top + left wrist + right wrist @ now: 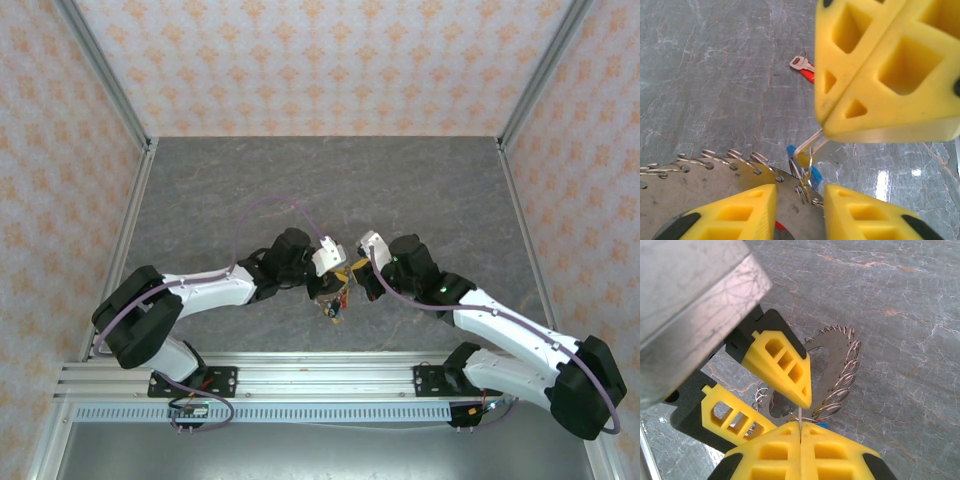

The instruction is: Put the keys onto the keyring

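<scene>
The keyring is a flat grey disc with wire loops round its rim, hanging in the air by my left gripper. Those yellow fingers stand about a finger's width apart at the disc, with some of its wire loops between them. My right gripper is shut on the thin silver blade of a key, head down at the disc's rim. A yellow tag and a blue tag hang at the loops there. Another key with a red tag lies on the table farther off. From the right wrist, my right gripper meets the keyring between the left fingers.
Both arms meet at the near middle of the grey marble table, with the left gripper and right gripper almost touching. Patterned walls close the sides and back. An aluminium rail runs along the near edge.
</scene>
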Motion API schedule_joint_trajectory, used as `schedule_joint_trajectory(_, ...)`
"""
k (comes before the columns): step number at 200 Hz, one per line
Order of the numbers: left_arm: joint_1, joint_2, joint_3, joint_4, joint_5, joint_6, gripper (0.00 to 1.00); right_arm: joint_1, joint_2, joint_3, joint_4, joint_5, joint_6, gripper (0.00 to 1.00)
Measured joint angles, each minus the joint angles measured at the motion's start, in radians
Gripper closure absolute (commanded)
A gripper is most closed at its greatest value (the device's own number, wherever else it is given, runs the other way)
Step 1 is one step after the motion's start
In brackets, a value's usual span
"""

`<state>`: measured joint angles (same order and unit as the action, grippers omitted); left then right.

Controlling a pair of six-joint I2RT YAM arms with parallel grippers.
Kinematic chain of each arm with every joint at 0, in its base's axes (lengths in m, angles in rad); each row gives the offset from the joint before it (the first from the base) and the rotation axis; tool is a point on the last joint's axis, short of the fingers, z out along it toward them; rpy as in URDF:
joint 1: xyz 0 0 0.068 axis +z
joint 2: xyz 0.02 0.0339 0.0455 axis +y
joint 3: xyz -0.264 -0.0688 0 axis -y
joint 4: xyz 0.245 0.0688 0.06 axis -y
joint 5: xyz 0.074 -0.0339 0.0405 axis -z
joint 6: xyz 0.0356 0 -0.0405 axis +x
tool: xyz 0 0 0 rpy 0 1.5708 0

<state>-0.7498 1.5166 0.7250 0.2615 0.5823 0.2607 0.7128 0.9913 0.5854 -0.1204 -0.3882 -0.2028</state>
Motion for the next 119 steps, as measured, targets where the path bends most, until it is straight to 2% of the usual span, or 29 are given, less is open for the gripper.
schedule_joint_trajectory(44, -0.003, 0.009, -0.001, 0.006, -0.041, 0.005, 0.88, 0.0, -0.005, 0.0, 0.0, 0.0, 0.001, 1.0)
schedule_joint_trajectory(70, -0.003, 0.009, -0.001, 0.01, -0.051, 0.009, 0.88, 0.0, -0.005, 0.0, 0.0, 0.0, 0.001, 1.0)
schedule_joint_trajectory(88, -0.006, 0.009, -0.001, 0.013, -0.059, 0.009, 0.82, 0.0, -0.005, 0.0, 0.0, 0.0, 0.005, 1.0)
schedule_joint_trajectory(119, -0.011, 0.011, -0.001, 0.021, -0.063, 0.01, 0.79, 0.0, -0.01, 0.0, 0.0, 0.001, 0.011, 1.0)
